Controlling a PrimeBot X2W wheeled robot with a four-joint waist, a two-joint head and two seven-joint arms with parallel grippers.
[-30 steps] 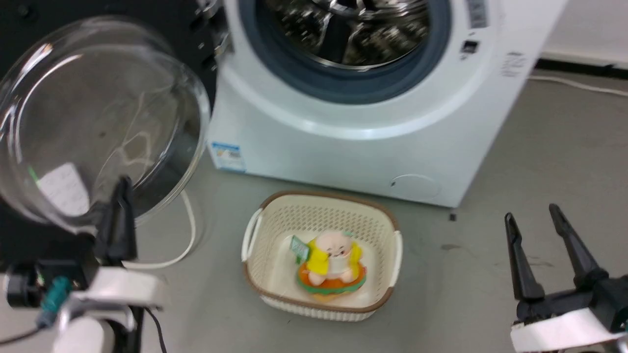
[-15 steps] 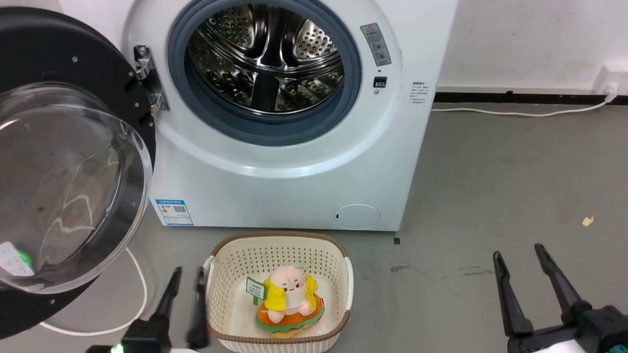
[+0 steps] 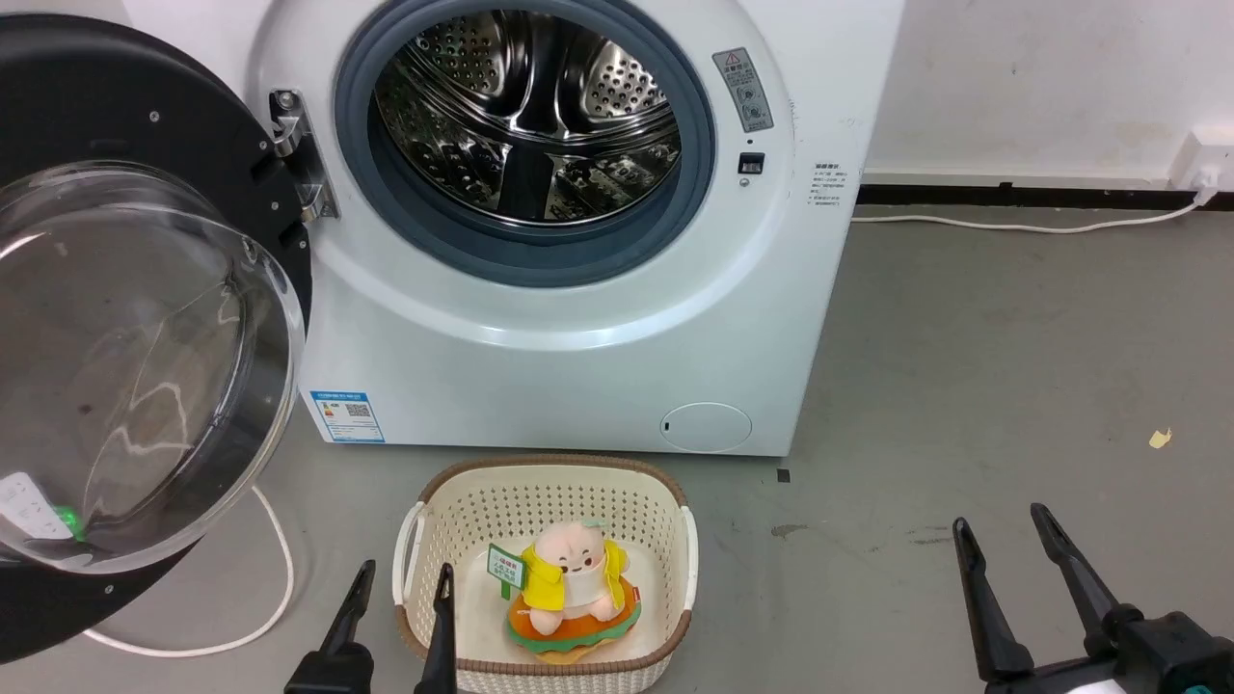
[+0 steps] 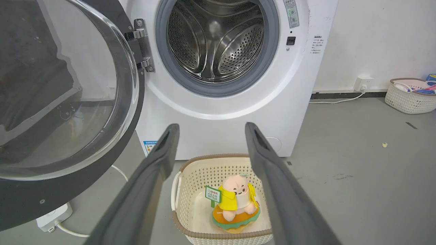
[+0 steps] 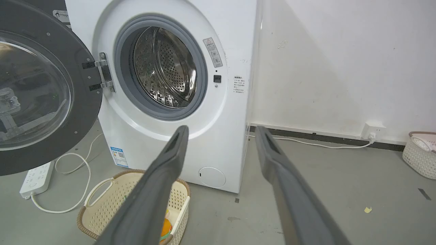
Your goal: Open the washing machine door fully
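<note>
**Door wide open at left; both grippers empty**

The door (image 3: 145, 366) hangs from its hinge at the frame's left, swung well clear of the machine (image 3: 578, 366), with the drum mouth bare at upper centre. It lies up and left of the left gripper (image 3: 405, 578), the nearer one, at bottom centre-left by the basket (image 3: 540, 467). That gripper's fingers are parted, holding nothing and clear of the door. The right gripper (image 3: 1000, 520), lower right, is likewise spread and empty. The task looks about done.

Counting now: one washing machine (image 3: 578, 376), one washing machine door (image 3: 145, 96). Two baskets: near basket (image 3: 549, 462), far basket (image 4: 407, 102). One plush toy (image 3: 576, 588) tallied. Two pincers, left pincer (image 3: 405, 578), right pincer (image 3: 1000, 520), two fingers (image 4: 146, 190) apiece. One power strip (image 5: 35, 178), one wall socket (image 5: 373, 130), one yellow scrap (image 3: 1160, 438) on the floor.
</note>
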